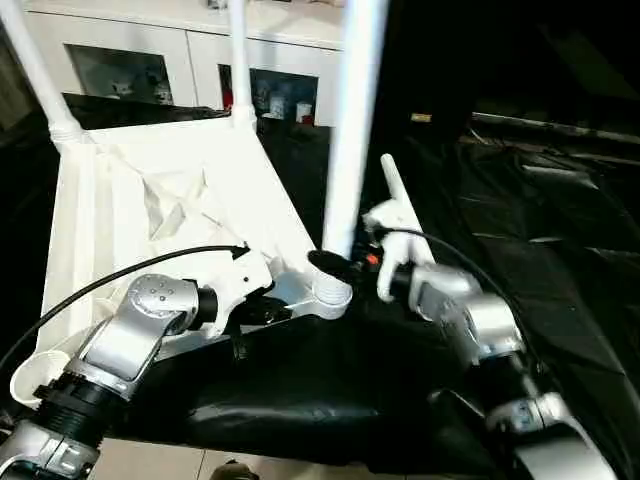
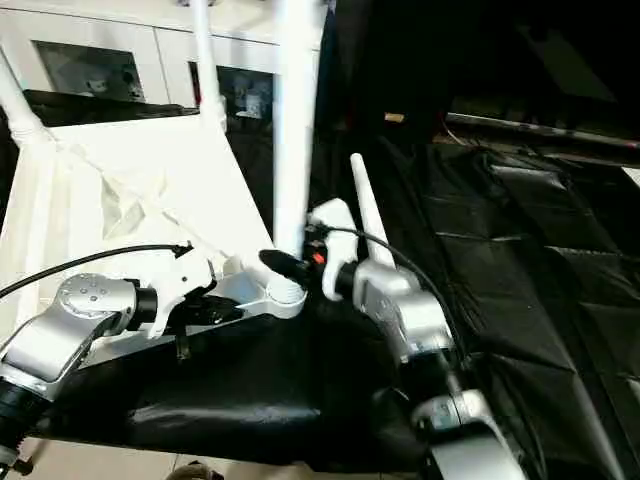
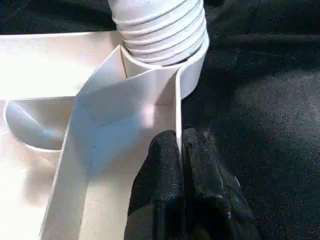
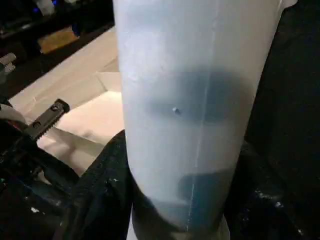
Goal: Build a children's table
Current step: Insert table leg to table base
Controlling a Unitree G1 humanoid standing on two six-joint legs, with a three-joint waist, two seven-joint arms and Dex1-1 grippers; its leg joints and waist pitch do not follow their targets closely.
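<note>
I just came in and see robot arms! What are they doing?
The robot is building a small table. The white plastic tabletop lies upside down on a black sheet. The left gripper pinches its edge rib, while the right gripper holds a long white tubular leg standing in the near corner socket.

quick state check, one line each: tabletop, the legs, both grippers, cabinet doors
tabletop: upside down on the black sheet, ribbed underside up
near leg: upright, threaded end in its corner socket
two far legs: standing in their far corner sockets
near left corner socket: no leg in it
left gripper: shut on the tabletop's rim wall
right gripper: closed around the near leg
cabinet: glass doors closed
</note>
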